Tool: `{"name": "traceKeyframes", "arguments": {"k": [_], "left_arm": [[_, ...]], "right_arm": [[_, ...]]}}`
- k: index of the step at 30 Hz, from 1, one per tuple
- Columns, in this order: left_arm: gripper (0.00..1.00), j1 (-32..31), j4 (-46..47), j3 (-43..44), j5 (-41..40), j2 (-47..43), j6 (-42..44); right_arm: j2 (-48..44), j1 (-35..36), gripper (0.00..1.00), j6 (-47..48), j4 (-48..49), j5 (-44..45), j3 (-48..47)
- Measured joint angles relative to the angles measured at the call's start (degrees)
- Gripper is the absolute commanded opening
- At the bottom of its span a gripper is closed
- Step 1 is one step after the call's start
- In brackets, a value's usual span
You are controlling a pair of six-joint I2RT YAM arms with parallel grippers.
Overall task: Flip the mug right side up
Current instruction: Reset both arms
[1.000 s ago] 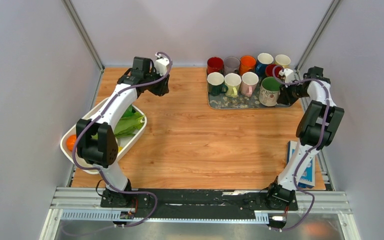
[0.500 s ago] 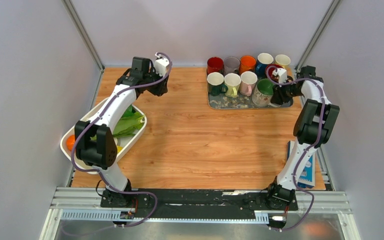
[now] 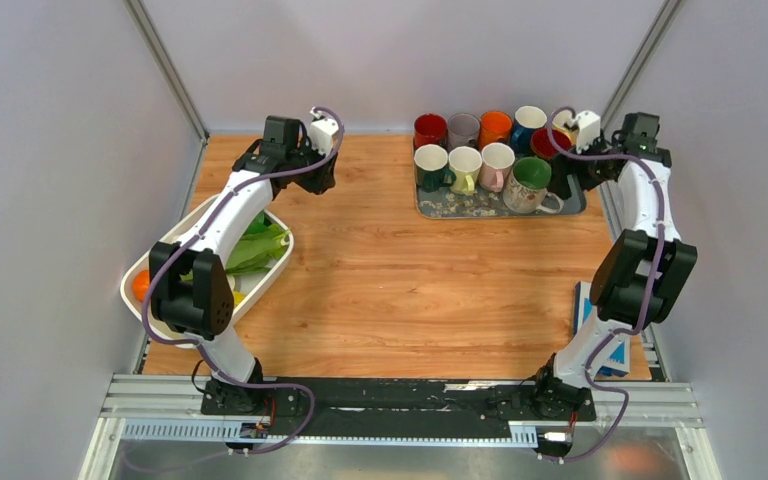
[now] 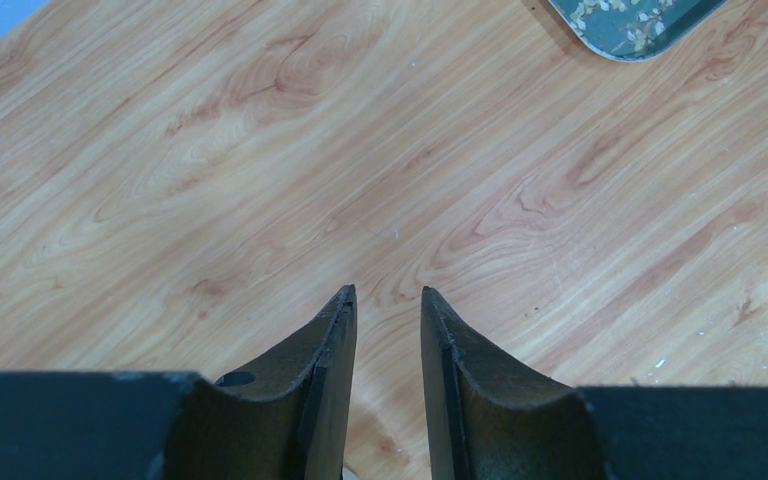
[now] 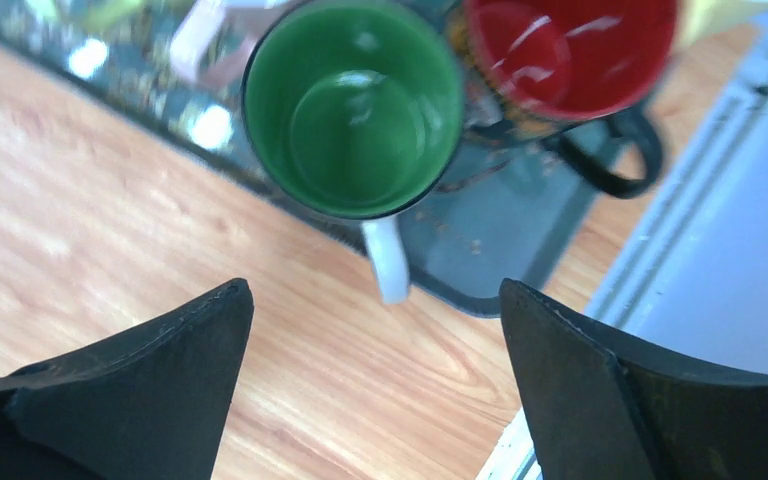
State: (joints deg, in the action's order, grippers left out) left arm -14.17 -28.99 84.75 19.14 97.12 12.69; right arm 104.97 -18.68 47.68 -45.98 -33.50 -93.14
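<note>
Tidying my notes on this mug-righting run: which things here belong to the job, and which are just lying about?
Job:
- green-lined white ceramic mug, upright on the tray
- floral grey tray
- right hand, open, empty

Lying about:
- the other coloured mugs, such as the red-lined mug
- white oval basket of greens
- left hand, empty over bare wood

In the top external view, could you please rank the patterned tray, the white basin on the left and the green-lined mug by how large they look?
1. White basin, though partly hidden by the left arm.
2. Patterned tray, close to the basin in apparent size and farther from the camera, so this order is unsure.
3. Green-lined mug, plainly smallest.
</note>
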Motion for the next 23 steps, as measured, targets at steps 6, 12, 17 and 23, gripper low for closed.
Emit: {"name": "traceKeyframes", "arguments": {"k": [6,12,17,23], "left_arm": [[0.65,0.0,0.5,0.1,-2.4,0.0,-0.9],[0.65,0.1,0.0,1.3,-6.2,0.0,-0.8],[0.65,1.0,0.0,2.3,-8.4,-1.0,-0.8],[0.65,1.9,-0.4,3.0,-10.7,-3.1,-0.6]], "right_arm": [[-1.2,1.1,1.0,-18.9,5.9,6.2,-8.2],[1.5,7.4,1.0,-36.4,10.0,21.1,-15.9],[5.4,16.3,1.0,-43.2,11.4,26.6,-22.8],[8.8,26.0,1.0,-47.3,11.6,26.4,-25.5]]}}
